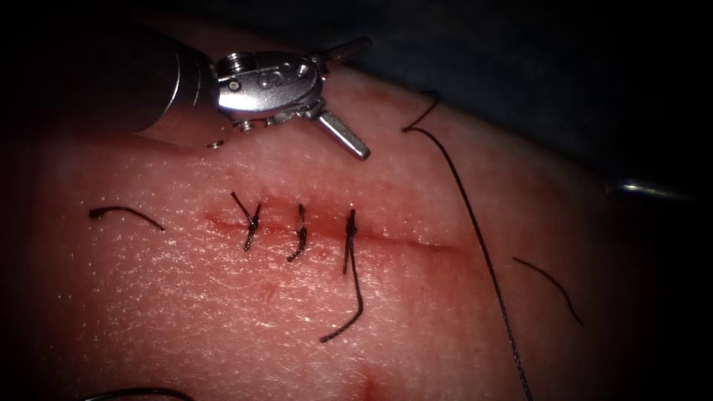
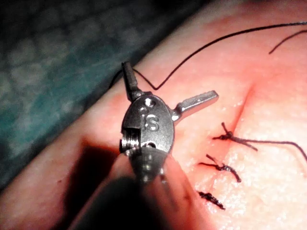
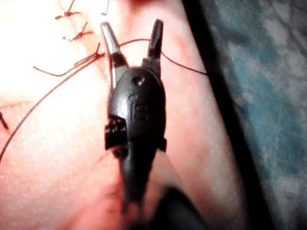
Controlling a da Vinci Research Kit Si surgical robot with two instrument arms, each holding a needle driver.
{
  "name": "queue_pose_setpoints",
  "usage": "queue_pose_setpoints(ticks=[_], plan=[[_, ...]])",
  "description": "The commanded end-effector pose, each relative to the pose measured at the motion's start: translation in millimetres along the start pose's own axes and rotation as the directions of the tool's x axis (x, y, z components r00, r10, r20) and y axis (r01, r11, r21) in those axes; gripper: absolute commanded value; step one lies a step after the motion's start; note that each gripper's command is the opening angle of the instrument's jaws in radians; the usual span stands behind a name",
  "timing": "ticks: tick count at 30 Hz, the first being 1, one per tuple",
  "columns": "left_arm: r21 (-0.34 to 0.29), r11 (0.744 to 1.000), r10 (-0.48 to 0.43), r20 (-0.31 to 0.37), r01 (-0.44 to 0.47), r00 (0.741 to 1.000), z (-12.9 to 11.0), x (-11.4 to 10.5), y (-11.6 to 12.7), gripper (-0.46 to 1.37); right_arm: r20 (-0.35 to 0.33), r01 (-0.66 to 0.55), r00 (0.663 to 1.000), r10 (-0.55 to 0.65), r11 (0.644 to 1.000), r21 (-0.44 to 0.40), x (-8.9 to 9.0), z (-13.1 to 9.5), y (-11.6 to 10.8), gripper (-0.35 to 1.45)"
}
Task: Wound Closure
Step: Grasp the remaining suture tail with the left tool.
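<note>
The left tool (image 2: 170, 93) bears raised letters on its wrist housing (image 2: 149, 125), just behind the jaw pivot; they read "IS". The right tool (image 3: 132, 33) carries the same "IS" mark on its dark wrist housing (image 3: 139, 108), below the pivot pin. In the endoscope view, the stamp on the left tool's housing (image 1: 271, 78) can also be made out.

My left claw (image 1: 349, 95) has slim silver jaws on a polished steel wrist with round screws and stamped lettering, beyond a dark shaft; my right claw (image 3: 132, 38) looks near-black, stamped "IS".
</note>
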Motion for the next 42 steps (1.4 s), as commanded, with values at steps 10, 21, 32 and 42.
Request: queue_pose_setpoints(ticks=[10, 21, 32, 42], plan=[[0.005, 1.000, -0.011, 0.025, 0.011, 1.000, -6.5, -1.5, 4.4, 1.04, 0.052, 0.008, 0.999, -0.017, 0.985, 0.170, 0.2, 6.6, -6.4, 1.16], [0.059, 0.997, -0.054, 0.055, 0.051, 0.997, -11.0, -0.8, 7.5, 0.91, 0.237, -0.050, 0.972, -0.002, 0.975, 0.214, -8.6, 8.4, -8.6, 1.13], [0.081, 0.994, -0.073, 0.060, 0.068, 0.996, -10.6, 0.8, 8.7, 0.80, 0.520, -0.076, 0.853, -0.041, 0.976, 0.202, -17.2, 5.4, -5.7, 1.11], [0.093, 0.993, -0.071, 0.061, 0.066, 0.996, -9.5, 0.6, 9.3, 0.74, 0.524, -0.122, 0.850, 0.050, 0.987, 0.103, -26.4, 1.8, 2.0, 1.11]])
